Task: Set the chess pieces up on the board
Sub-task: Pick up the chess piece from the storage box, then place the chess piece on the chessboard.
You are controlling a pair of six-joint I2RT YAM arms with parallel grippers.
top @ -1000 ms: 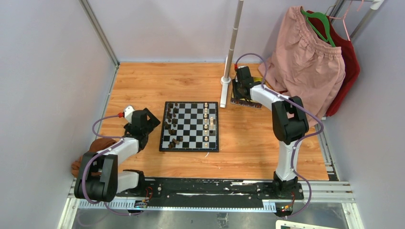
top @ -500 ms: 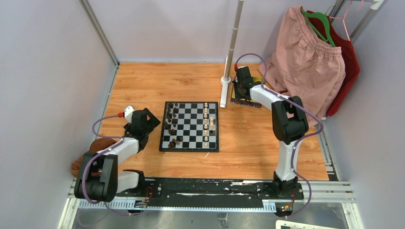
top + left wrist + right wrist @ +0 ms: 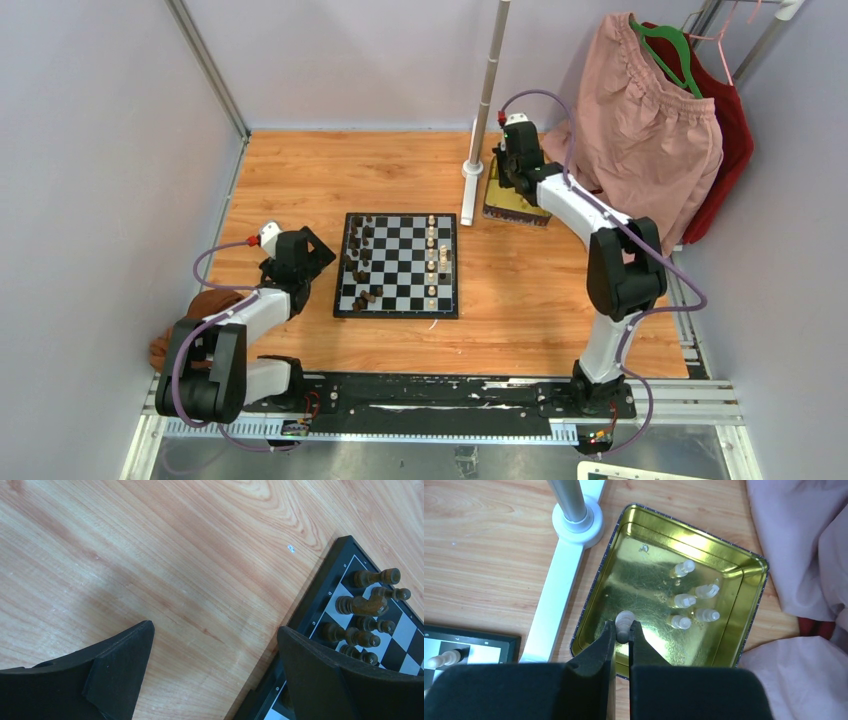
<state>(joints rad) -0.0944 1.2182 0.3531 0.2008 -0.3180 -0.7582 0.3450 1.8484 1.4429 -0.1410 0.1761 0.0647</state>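
The board (image 3: 398,265) lies mid-table, with dark chess pieces (image 3: 357,250) along its left columns and cream ones (image 3: 433,250) along the right. My right gripper (image 3: 622,628) is shut on a cream chess piece (image 3: 624,619) and holds it just above the gold tin (image 3: 639,580). Several more cream pieces (image 3: 684,600) lie loose in the tin. My right gripper (image 3: 510,175) hangs over the tin's near-left part. My left gripper (image 3: 215,628) is open and empty over bare wood, just left of the board's black border (image 3: 320,590). Dark pieces (image 3: 370,602) stand beside its right finger.
A white pole on a flat foot (image 3: 574,520) stands directly left of the tin (image 3: 515,205), between it and the board. Pink cloth (image 3: 804,545) hangs against the tin's right side. A brown bundle (image 3: 200,305) lies by the left arm. Frame walls enclose the table.
My right gripper shut on a cream piece in the tin and rose with it, the arm swinging slightly right. The left arm has not moved.
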